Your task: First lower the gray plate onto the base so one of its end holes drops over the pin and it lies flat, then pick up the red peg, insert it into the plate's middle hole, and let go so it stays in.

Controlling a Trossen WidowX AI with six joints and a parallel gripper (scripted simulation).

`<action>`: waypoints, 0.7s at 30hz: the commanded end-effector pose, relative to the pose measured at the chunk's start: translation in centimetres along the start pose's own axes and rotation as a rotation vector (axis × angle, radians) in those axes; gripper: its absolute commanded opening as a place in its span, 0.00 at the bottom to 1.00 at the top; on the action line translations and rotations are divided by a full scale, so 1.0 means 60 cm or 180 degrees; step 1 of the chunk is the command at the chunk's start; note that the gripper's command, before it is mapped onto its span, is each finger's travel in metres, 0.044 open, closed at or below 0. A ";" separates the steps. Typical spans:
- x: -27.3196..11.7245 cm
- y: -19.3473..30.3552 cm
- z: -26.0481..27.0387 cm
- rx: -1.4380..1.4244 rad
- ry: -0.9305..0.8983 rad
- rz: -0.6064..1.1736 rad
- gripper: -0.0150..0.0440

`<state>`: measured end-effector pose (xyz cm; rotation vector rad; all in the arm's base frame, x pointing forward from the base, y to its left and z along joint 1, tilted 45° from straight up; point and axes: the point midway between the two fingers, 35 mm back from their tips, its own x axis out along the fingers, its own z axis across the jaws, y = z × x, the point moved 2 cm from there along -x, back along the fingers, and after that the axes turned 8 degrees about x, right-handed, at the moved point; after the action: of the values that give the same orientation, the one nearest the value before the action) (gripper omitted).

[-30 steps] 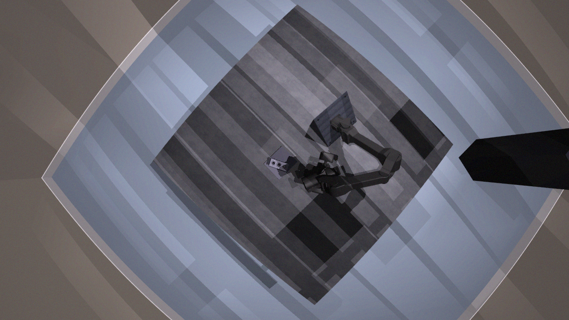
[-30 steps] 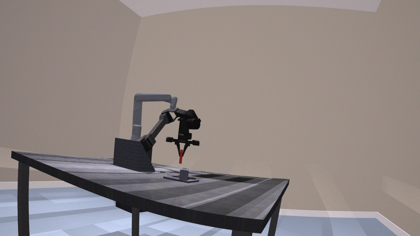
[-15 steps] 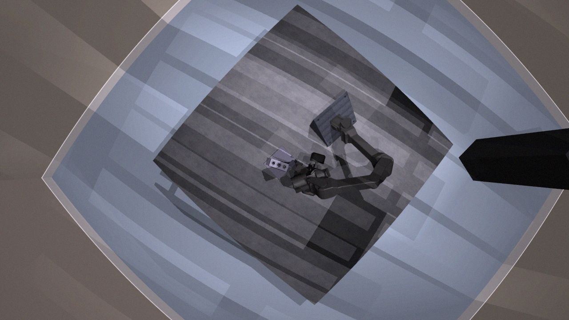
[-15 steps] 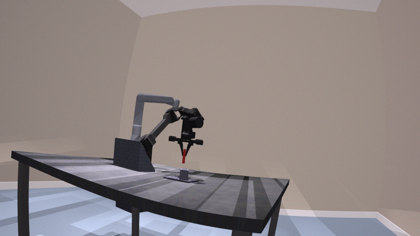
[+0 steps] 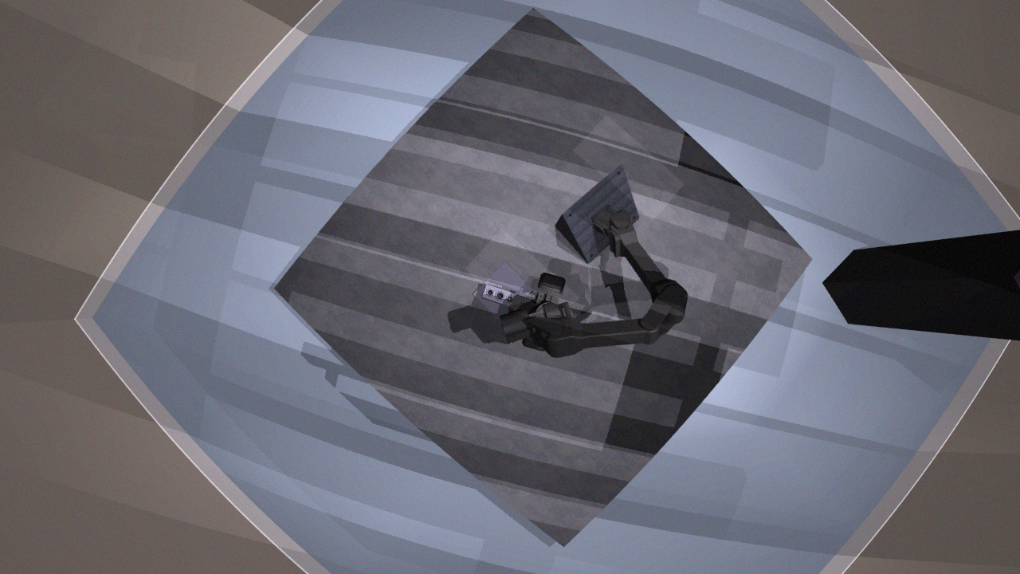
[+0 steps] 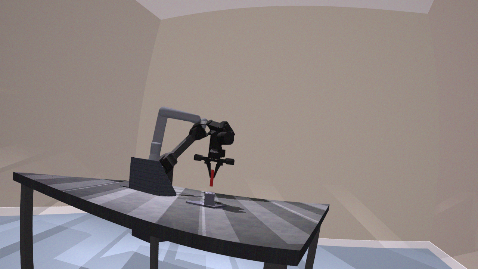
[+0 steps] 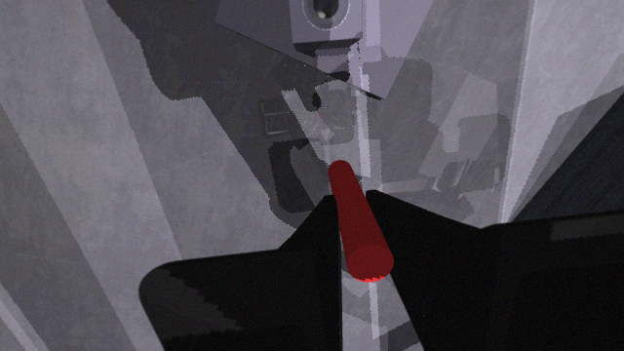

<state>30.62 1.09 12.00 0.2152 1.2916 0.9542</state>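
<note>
My gripper (image 6: 211,175) (image 7: 350,202) is shut on the red peg (image 6: 211,182) (image 7: 353,214), which points down nearly upright, its lower end in the air. The gray plate (image 5: 496,291) (image 6: 209,199) (image 7: 301,30) is a thick block on the light base (image 5: 508,271) (image 6: 194,202) (image 7: 405,29). Two of its holes show clearly in the top view; the arm partly covers the end nearer the gripper. In the exterior view the peg is just above the plate. In the wrist view the plate is at the top edge, ahead of the peg, with one hole showing. The peg is hidden in the top view.
The dark pedestal (image 5: 591,206) (image 6: 148,177) (image 7: 580,180) of the arm stands on the table (image 5: 527,464) (image 6: 264,230), to one side of the base. A gray bent tube (image 6: 180,114) rises above the pedestal. A large black shape (image 5: 927,285) enters the top view at the right.
</note>
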 end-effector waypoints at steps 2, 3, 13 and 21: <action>-0.002 -0.030 0.008 -0.0008 -0.0008 -0.0018 0.25; -0.002 -0.035 0.009 -0.0008 -0.0008 -0.0018 0.25; -0.001 -0.086 0.017 -0.0033 -0.0005 -0.0023 0.25; 0.002 -0.128 0.020 -0.0046 -0.0005 -0.0022 0.25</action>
<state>34.62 -2.29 8.23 0.2050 1.2869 0.9609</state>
